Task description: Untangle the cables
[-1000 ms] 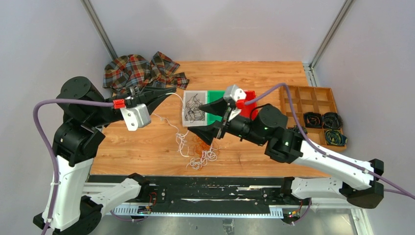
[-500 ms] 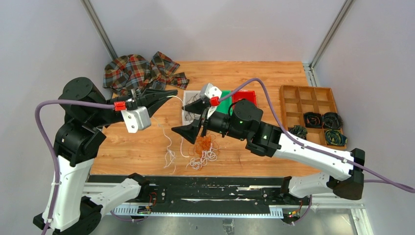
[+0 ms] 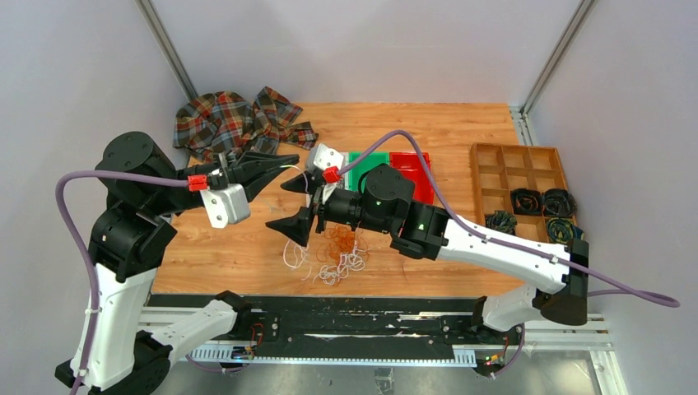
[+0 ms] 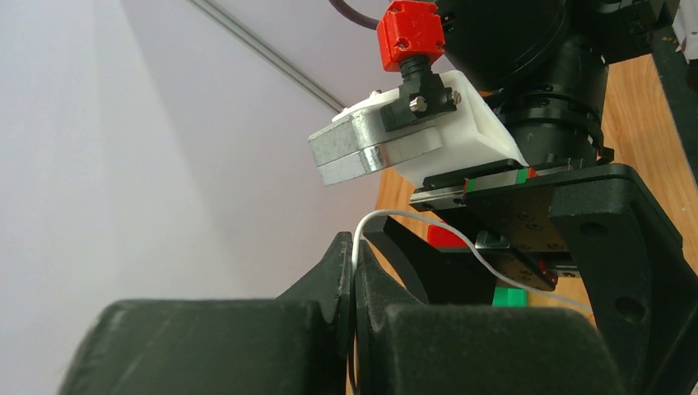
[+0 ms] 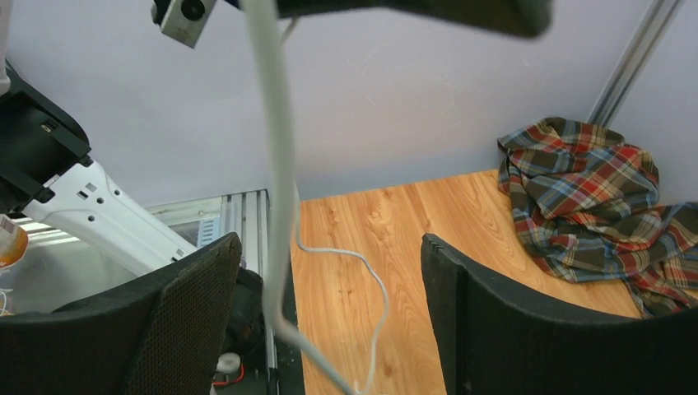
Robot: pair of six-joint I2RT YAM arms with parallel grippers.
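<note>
My left gripper is shut on a thin white cable and holds it up above the table. In the left wrist view the jaws pinch this white cable, which arcs off to the right. The cable hangs down to a tangle of orange-brown and white cables on the wood. My right gripper is open just right of the left one. In the right wrist view the white cable hangs blurred between its fingers, touching neither. Black cables are in view in the wooden box.
A plaid cloth lies at the back left. A green tray and a red tray sit behind the right arm. A wooden compartment box at the right holds dark coiled cords.
My right arm has swung left toward the left gripper, and its open jaws now straddle the hanging white cable. The left gripper has kept its hold, nearly still.
</note>
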